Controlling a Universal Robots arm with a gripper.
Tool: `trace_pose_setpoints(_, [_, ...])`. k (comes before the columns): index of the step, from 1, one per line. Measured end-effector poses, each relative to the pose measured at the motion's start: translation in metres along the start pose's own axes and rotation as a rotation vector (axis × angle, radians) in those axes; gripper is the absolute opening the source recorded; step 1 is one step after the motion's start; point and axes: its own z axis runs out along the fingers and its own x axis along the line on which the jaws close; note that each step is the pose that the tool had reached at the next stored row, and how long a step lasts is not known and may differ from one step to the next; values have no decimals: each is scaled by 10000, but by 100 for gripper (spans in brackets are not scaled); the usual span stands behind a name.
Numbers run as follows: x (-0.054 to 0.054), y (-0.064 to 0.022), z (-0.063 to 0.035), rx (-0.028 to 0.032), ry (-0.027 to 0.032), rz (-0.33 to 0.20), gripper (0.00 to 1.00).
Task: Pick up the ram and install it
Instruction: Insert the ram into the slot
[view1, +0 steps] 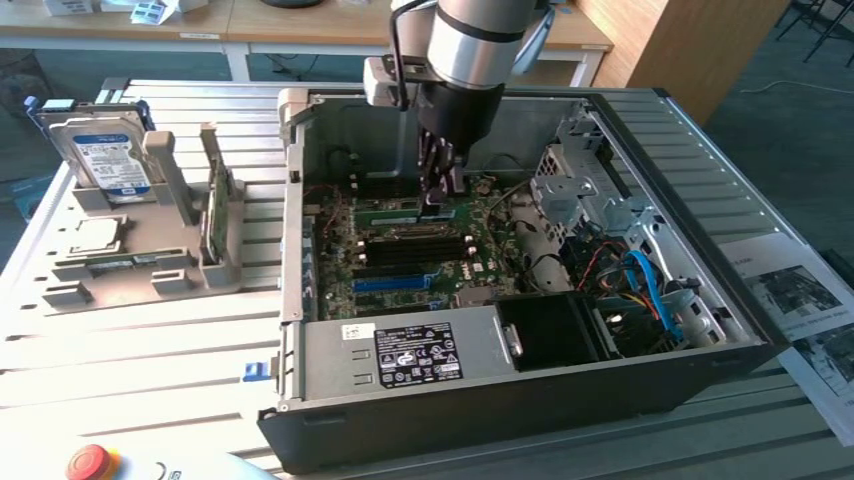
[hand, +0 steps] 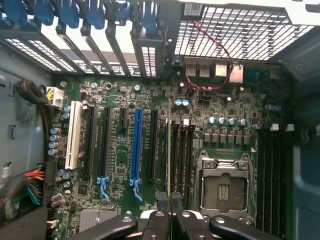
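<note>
Green ram (hand: 169, 150) clamped in pincer (hand: 169, 198), over motherboard (hand: 120, 167).

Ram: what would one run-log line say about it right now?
gripper: shut on ram | place: inside case, over motherboard

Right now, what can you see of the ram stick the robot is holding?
The ram appears edge-on in the wrist view: a long, thin, yellowish-green strip. The gripper is shut on it, with a black finger on each flat side. It stands on edge above the green motherboard, running parallel to the black memory slots beside it. Whether it touches a slot can't be told.
</note>
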Motion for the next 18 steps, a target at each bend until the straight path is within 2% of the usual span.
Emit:
trace_pose_setpoints(9, [1, -4, 29, 0, 2, 2, 11])
trace_pose_setpoints(15, [18, -67, 24, -2, 2, 1, 11])
trace_pose_setpoints(18, [26, -112, 20, -28, 0, 0, 11])
